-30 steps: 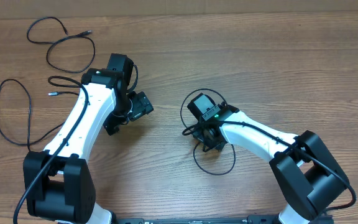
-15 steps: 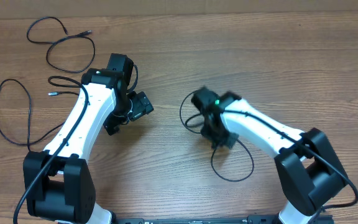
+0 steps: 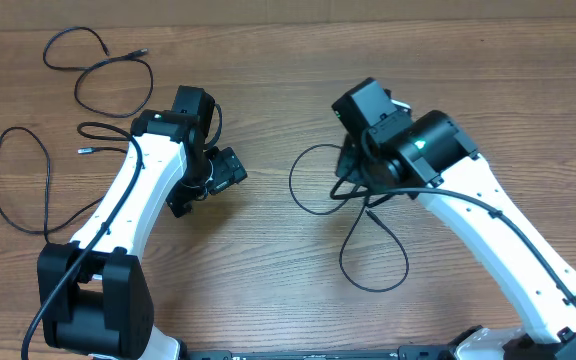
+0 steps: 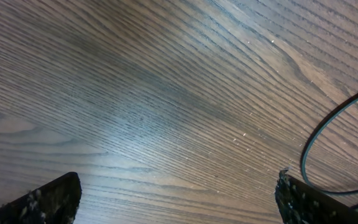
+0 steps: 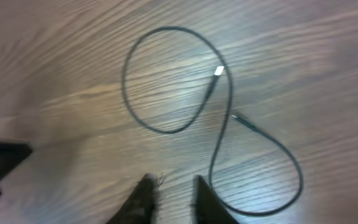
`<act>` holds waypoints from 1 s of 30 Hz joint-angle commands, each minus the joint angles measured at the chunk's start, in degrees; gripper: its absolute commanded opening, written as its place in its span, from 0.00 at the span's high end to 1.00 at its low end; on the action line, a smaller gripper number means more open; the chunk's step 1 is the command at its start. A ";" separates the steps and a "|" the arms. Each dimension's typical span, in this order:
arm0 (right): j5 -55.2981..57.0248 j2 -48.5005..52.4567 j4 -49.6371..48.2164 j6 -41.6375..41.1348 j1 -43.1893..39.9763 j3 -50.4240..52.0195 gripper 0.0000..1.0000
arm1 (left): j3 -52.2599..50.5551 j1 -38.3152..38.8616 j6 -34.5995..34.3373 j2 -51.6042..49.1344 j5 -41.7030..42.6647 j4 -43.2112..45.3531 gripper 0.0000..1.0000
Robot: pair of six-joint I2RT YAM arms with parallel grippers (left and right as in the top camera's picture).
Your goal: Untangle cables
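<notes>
From overhead I look straight down on the table (image 3: 268, 60), both arms (image 3: 138, 190) reaching in from the near edge. My left wrist camera sits well above its surface. The right wrist camera looks down from higher, sharing the mid-table cable loop (image 3: 291, 182) with overhead.

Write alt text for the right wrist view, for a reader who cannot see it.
A thin black cable lies in two loops, like a loose figure eight, on a wooden table, one metal plug tip showing. The two fingers sit apart at the bottom edge, holding nothing.
</notes>
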State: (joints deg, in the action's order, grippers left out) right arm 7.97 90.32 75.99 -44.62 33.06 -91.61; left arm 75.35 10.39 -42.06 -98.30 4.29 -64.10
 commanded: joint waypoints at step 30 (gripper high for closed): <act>-6.54 12.02 -26.18 -3.61 -5.22 29.77 0.60 | -0.35 0.13 -0.81 -0.37 0.17 0.07 0.00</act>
State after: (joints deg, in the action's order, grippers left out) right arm 0.30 102.45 50.02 -48.16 27.81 -62.06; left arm 75.33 10.39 -42.06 -98.30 4.34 -64.10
